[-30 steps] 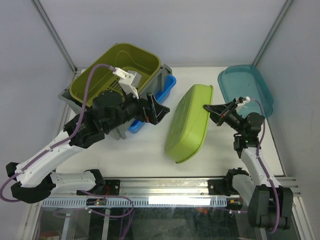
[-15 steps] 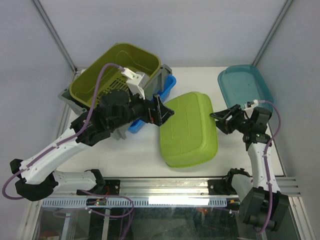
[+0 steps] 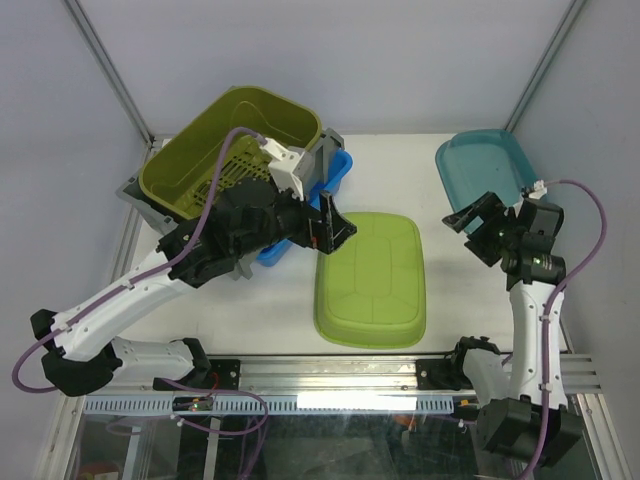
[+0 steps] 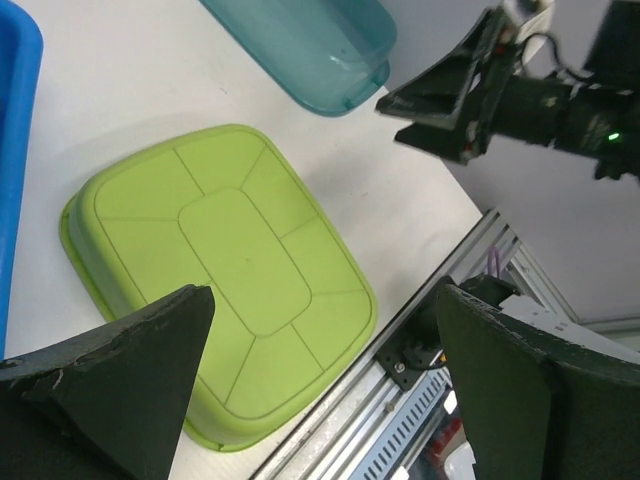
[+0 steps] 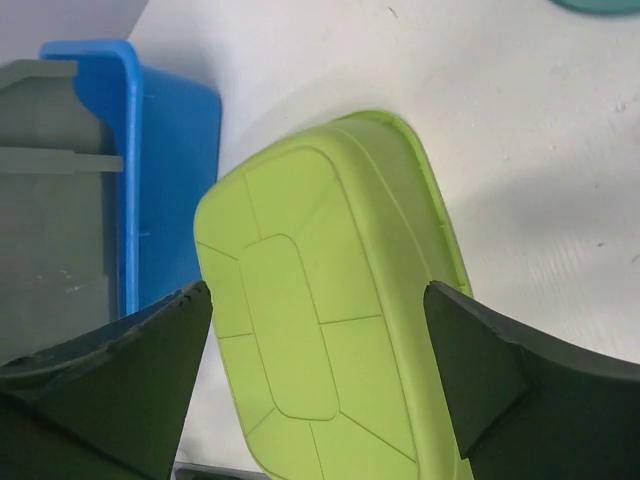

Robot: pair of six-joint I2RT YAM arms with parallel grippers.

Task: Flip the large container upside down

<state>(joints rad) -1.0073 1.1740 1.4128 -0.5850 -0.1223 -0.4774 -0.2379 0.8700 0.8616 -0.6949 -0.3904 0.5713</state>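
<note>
A grey crate (image 3: 133, 190) stands upright at the back left with an olive-green slotted basket (image 3: 230, 140) in it; its grey wall (image 5: 50, 200) shows in the right wrist view. The large container, a lime-green tub (image 3: 370, 280), lies bottom up on the table in front of the arms. My left gripper (image 3: 338, 222) hovers open over the tub's left edge, holding nothing (image 4: 322, 300). My right gripper (image 3: 468, 235) is open and raised, apart from the tub's right side, with the tub's underside (image 5: 330, 300) seen between its fingers.
A blue tub (image 3: 335, 175) sits against the crate's right side. A teal tub (image 3: 490, 175) lies at the back right, behind the right gripper. An aluminium rail (image 3: 350, 375) runs along the near edge. Grey walls close the table at left, back and right.
The lime-green tub went from standing on its edge to lying flat, bottom up. My right gripper opened, let it go and drew back to the right. The left gripper shifted slightly right.
</note>
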